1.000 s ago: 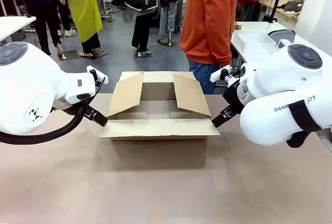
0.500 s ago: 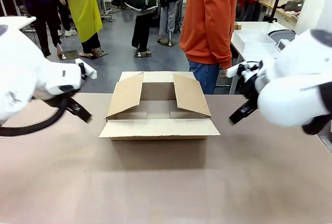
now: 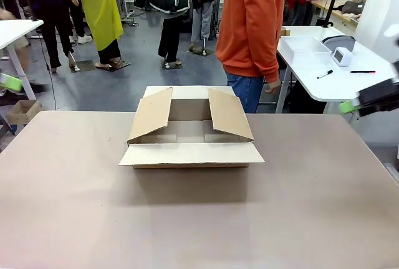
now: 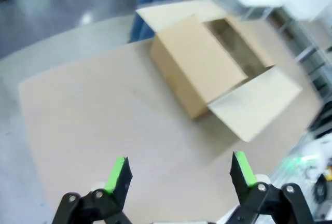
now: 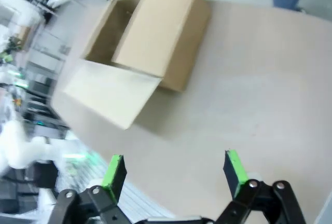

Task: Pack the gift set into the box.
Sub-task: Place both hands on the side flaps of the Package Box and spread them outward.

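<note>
A busy workshop with a grey floor lies beyond a broad brown worktop (image 3: 199,225), and a person in an orange top (image 3: 252,26) stands at its far edge, in the upper middle of the front view. In the upper right of that frame a white side table (image 3: 312,85) carries a black marker (image 3: 324,74) and a small white device (image 3: 341,56).

The box (image 3: 190,154) sits on the worktop just above the centre of the frame, its top open. The near flap lies folded out flat, the two side flaps lean up and inward, and the far flap stands behind them. Bare cardboard shows at its bottom.

In the left wrist view the left pincer (image 4: 179,172) rises from the bottom edge with its green pads wide apart and nothing between them. It hangs over bare worktop, well apart from the box, which lies in the upper right of that frame.

In the right wrist view the right pincer (image 5: 174,168) is likewise spread wide and holds nothing. The box sits in the upper left of that frame, well apart from the pads
</note>
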{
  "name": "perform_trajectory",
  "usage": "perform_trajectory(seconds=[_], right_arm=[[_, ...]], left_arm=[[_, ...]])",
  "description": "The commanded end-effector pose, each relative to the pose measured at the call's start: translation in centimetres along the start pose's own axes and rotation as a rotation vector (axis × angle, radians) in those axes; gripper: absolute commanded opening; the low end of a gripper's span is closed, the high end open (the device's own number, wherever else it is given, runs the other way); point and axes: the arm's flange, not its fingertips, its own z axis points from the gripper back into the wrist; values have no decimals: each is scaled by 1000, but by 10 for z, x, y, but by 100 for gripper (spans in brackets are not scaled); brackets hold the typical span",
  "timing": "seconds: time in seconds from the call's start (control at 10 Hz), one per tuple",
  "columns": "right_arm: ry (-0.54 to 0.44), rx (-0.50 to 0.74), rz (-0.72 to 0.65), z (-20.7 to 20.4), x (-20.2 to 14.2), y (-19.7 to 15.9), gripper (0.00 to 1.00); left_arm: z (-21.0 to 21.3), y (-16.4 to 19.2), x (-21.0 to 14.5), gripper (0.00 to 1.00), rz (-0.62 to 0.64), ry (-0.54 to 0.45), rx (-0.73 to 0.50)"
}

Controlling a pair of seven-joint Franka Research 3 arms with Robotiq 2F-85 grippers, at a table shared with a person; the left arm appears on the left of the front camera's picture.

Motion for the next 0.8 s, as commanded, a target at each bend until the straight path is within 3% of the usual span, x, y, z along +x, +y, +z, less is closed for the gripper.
perform_trajectory(seconds=[0.0,0.2,0.3,0.4,0.5,0.7], right_arm=[[-261,358,-420,59,-34,-65,100],[-473,461,-618,91,-73,-115,100],[-495,474,-669,90,-85,-130,100],[-501,385,-714,82,-90,-139,100],[-327,356,-508,105,-96,-121,100],[-327,356,-508,105,-96,-121,100]], left_arm=[[21,68,-109,100,415,-269,-436],[29,128,-153,100,646,-462,-648],[20,137,-165,100,708,-509,-664],[8,136,-167,100,720,-484,-643],[51,135,-162,100,447,-330,-426],[51,135,-162,100,447,-330,-426]])
